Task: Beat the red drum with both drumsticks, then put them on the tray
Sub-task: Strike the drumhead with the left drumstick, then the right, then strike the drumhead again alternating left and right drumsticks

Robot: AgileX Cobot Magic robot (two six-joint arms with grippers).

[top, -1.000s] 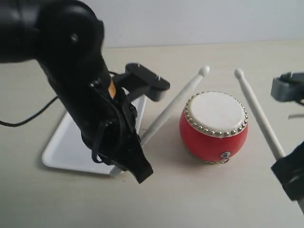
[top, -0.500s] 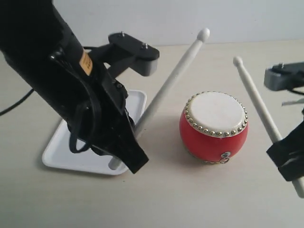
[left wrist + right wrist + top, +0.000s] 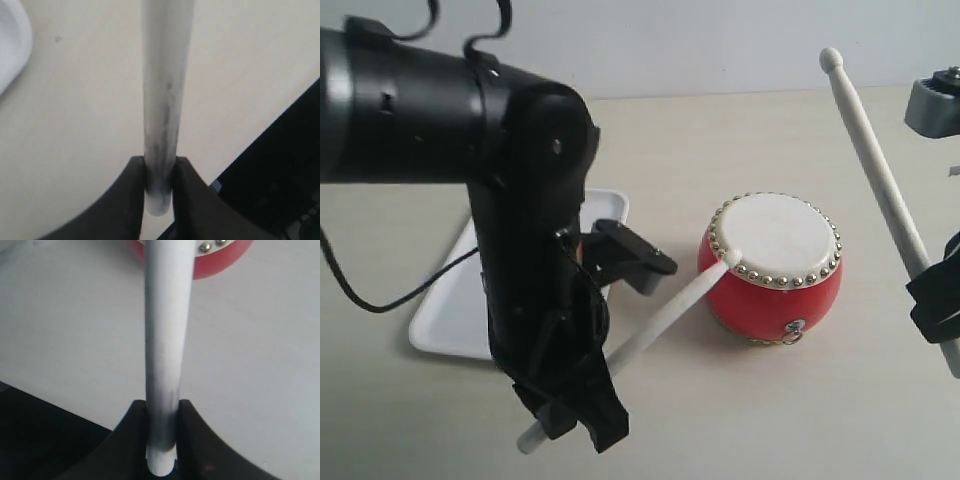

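Red drum (image 3: 770, 268) sits mid-desk (image 3: 740, 400), tray (image 3: 440, 325) off to its left. We're in the beating step: left fingers (image 3: 130, 200) pinch one drumstick (image 3: 670, 308), tip touching the studded rim. Right fingers (image 3: 130, 435) pinch the other drumstick (image 3: 878, 165), raised. Next we'd swing it down onto the skin.

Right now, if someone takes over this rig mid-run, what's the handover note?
Left gripper: shut on the left drumstick, tip down on the studded rim of the red drum.
Right gripper: shut on the right drumstick, raised, clear of the drum.
Tray: on the table, partly behind the left arm; neither stick is on it.
Done: left strike landing.
Left: right strike, then both sticks onto the tray.
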